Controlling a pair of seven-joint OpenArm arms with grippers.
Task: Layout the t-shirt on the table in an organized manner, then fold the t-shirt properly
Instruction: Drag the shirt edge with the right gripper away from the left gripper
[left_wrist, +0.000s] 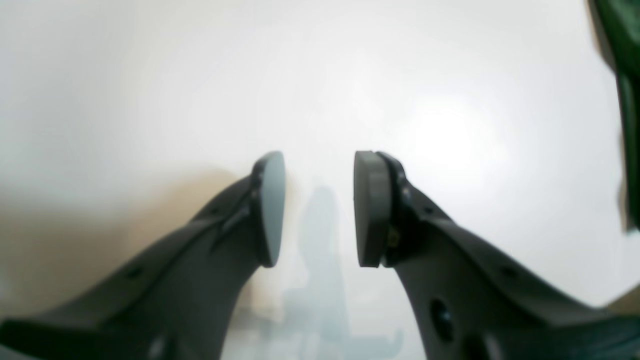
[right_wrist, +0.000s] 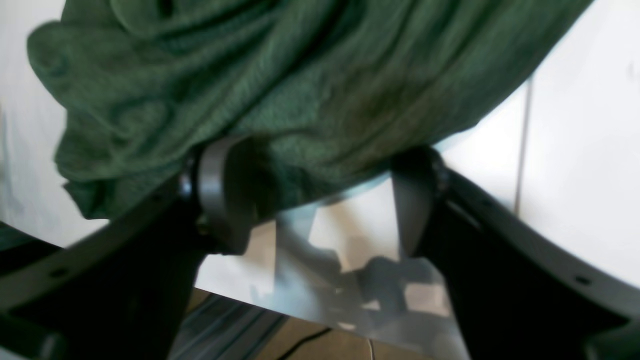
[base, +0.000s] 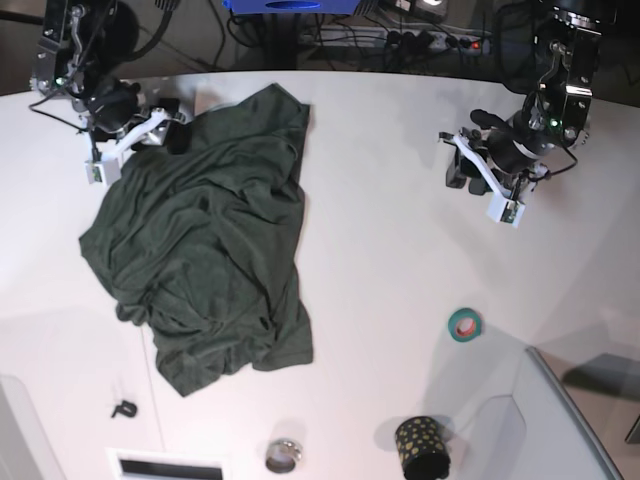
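T-shirt (base: 205, 250): crumpled, toward the counter's (base: 380, 250) left edge. Right claw (right_wrist: 320, 200): jaws apart, fabric draped over them, nothing clamped. Left claw (left_wrist: 320, 207): parted, empty, above bare counter.

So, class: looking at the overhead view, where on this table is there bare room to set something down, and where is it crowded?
Bare: the wide white stretch of the table between the t-shirt and the left gripper, down to the tape roll. Crowded: the near edge, around the dotted cup, metal ring and grey bin.

no readable text anywhere
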